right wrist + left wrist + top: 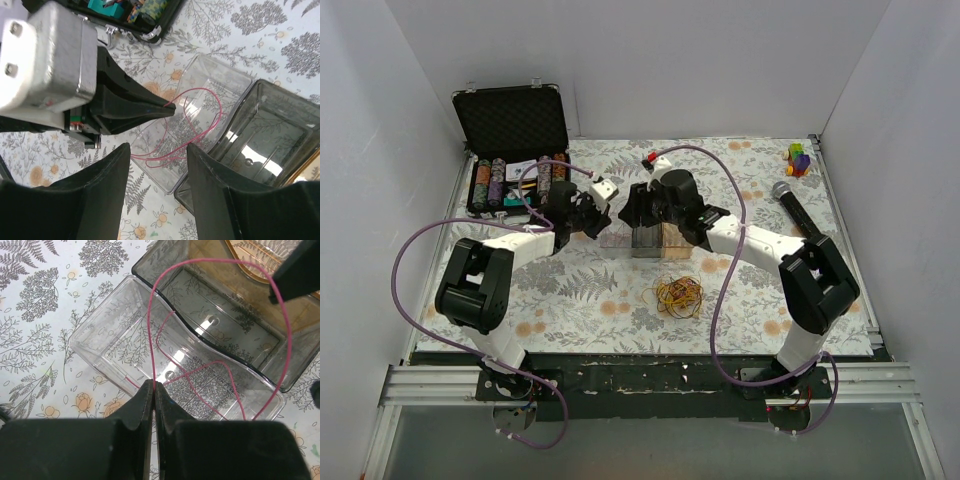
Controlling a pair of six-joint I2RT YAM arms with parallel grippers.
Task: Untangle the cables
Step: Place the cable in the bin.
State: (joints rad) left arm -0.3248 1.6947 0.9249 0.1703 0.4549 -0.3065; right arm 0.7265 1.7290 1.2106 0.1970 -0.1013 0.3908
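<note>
The left end effector [154, 390] was clamped on one pink wire [288, 350] that drooped into the clear box [95, 340]. The right end effector [157, 165] stood apart, holding nothing. Most cables [678, 295] lay knotted on the surface [600, 290] nearer the arms, so the job looked barely begun.

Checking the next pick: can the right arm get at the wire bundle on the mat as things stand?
Probably yes. The right gripper is open and empty, and the wire bundle lies uncovered on the mat; only the arm's purple hose hangs close beside it.
</note>
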